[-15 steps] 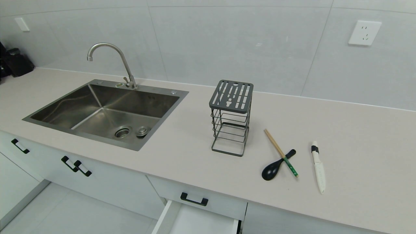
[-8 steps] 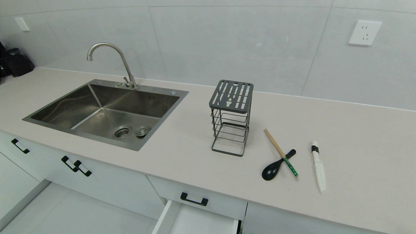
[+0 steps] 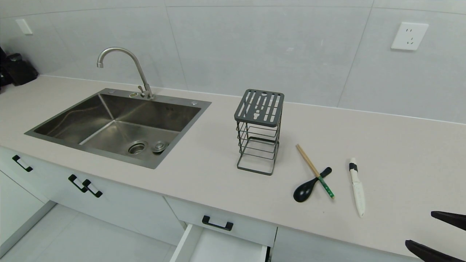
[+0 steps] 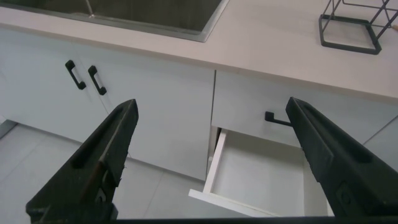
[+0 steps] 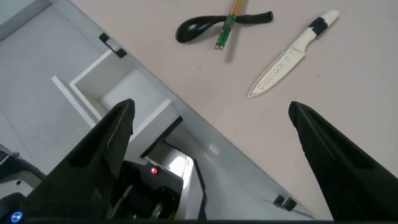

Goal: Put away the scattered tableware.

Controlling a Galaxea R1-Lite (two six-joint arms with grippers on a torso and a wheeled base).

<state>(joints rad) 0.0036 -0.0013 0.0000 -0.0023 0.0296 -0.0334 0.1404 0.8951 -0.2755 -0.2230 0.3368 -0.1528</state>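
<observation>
**STATUS: BOTH GRIPPERS RELEASED, TABLEWARE LOOSE ON COUNTER**

1. R gripper [image 5: 208,112]
- State: fingers spread wide, nothing held.
- Pos.: over the front edge of the counter [image 3: 204,171], at its right end. In the head view the dark fingertips [image 3: 449,219] are apart from all tableware.

2. Tableware, ref. R gripper
- Knife [image 3: 356,187]: nearest item, ahead and just to the left of the gripper. White w/ a black band near the handle. Lies flat, tip toward the counter's front edge.
- Spoon [image 3: 305,189]: black, farther left, beyond the knife. Bowl toward the front edge.
- Chopsticks [image 3: 315,171]: lie across the spoon handle, touching it. The green-banded end is nearest the gripper.
- Rack [image 3: 259,131]: dark wire frame w/ slotted top plate. Stands upright left of the chopsticks, farthest from the gripper, w/ nothing in it.

3. L gripper [image 4: 211,106]
- State: fingers spread wide, nothing held.
- Pos.: above counter level, facing the white cabinet fronts. The drawer [image 4: 261,168] stands pulled out ahead of and beneath it. The rack's base is on the counter beyond it.

4. Other fixtures
- Sink [image 3: 109,123] w/ faucet [image 3: 123,69]: left of the rack, well apart from the R gripper.
</observation>
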